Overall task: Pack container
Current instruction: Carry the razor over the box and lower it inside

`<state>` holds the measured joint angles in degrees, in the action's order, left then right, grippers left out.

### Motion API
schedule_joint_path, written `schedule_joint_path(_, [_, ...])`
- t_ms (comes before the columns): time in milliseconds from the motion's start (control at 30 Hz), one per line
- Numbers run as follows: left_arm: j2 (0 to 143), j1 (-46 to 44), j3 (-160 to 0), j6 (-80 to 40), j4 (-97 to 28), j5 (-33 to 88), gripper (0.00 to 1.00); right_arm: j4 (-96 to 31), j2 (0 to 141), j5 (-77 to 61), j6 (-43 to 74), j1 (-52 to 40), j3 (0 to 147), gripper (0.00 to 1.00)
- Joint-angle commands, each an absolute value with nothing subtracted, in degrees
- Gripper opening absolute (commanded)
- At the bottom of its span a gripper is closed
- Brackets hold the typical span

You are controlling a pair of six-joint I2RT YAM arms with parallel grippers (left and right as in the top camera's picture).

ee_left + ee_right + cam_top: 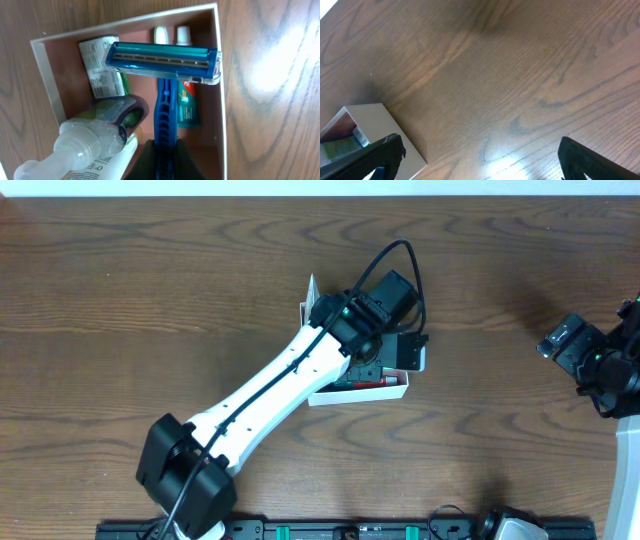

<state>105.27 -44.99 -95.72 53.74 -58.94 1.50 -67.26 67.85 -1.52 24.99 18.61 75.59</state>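
Blue plastic dominates the left wrist view: a razor (pixel 164 90), its handle clamped in the left hand (pixel 165 161), hangs head-first above the container (pixel 50 85). The container is a shallow square white box with a reddish-brown inside. It sits near the middle of the wooden tabletop (pixel 150 300), under the left arm. The right hand (pixel 480 160) waits well apart at the tabletop's right edge, fingers spread wide and holding nothing.

The step in hand looks to be laying the razor inside. One end of the razor head appears to reach over the thin right wall. It would be wise to bring the razor inward first, then lower it close onto the packed items before letting go. A head catching on that wall could drag or tip the box.

Counted: one razor and one container. Inside are:
- one green-white carton (pixel 102 67)
- one toothpaste tube (pixel 189 105)
- one clear bottle (pixel 85 142)
- one printed white tube (pixel 102 167)
- one toothbrush against the far wall
- one dark-rimmed green item (pixel 131 114) I cannot identify.
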Motion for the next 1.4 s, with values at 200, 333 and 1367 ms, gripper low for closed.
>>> schedule_joint_path(200, [110.0, -39.4, -95.7, 56.1, -59.3, 0.7, 0.06, -67.3, 67.5, -1.5, 25.2, 19.2, 76.3, 0.99])
schedule_joint_path(333, [111.3, -38.8, -95.7, 56.1, -59.3, 0.9, 0.06, -67.3, 67.5, -1.5, 25.2, 19.2, 76.3, 0.99])
schedule_joint_path(1367, [109.1, -40.3, -95.1, 56.1, -58.8, 3.4, 0.36, -67.3, 67.5, -1.5, 25.2, 19.2, 76.3, 0.99])
